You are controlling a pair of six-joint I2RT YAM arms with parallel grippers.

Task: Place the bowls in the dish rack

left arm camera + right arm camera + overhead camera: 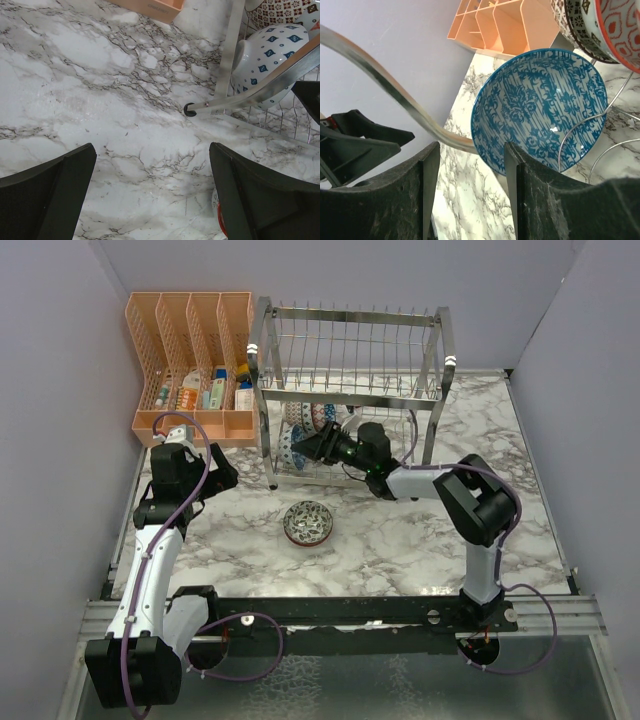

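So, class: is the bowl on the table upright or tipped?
Upright: the bowl sits on the table, rim up, patterned inside showing from above.

The right hand [470, 150] holds its two dark fingers [395, 200] apart, with nothing clamped between them. Just beyond, a blue-patterned bowl [540, 110] stands on edge among thin wire tines [585, 122], its inside facing the camera. A dark-patterned bowl [575, 22] and a red-patterned bowl [620, 30] crowd the upper right corner. The dish rack's chrome bar [395, 92] curves across the left. The orange organiser [505, 25] sits farther back on the marble surface [465, 200].

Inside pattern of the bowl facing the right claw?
Bowl: ornate blue-on-white print, best in right wrist view.
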